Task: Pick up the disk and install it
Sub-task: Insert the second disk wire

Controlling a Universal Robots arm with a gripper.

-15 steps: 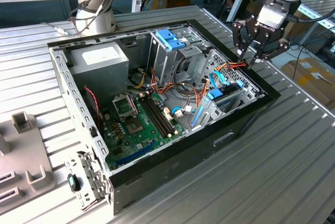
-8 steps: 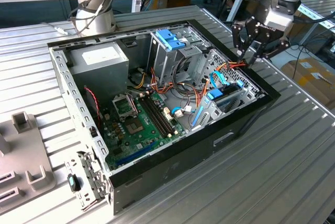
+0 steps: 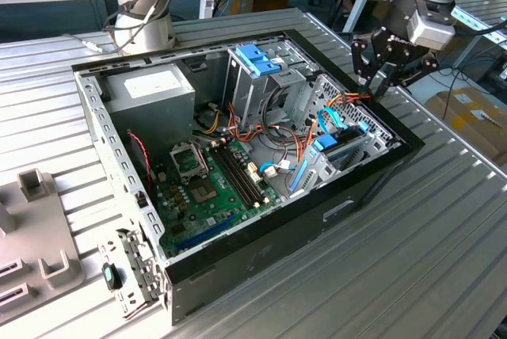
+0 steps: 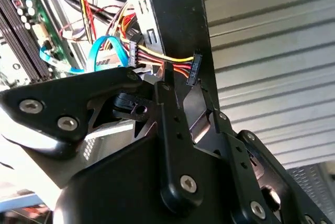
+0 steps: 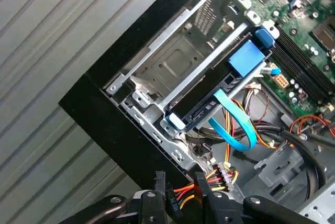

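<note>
The disk [image 3: 345, 147] sits edge-up in the drive bay at the corner of the open computer case [image 3: 261, 252] on the exterior view's right, with blue rails along it. In the first wrist view the disk [image 5: 205, 107] lies in its metal slot, a light-blue rail end at one tip and a blue SATA cable [image 5: 238, 130] looping off it. My gripper [image 3: 382, 85] hovers above the case's far corner, just past the bay. Its black fingers [image 5: 157, 190] stand a narrow gap apart with nothing held between them. In the second wrist view my gripper [image 4: 184, 90] is over the case rim.
A bundle of yellow, red and orange power wires [image 5: 222, 174] runs right under the fingers. A taller drive cage with a blue latch [image 3: 257, 60] stands mid-case, with the power supply [image 3: 150, 93] and motherboard [image 3: 210, 184] beside it. A grey fixture [image 3: 36, 228] lies on the ribbed table.
</note>
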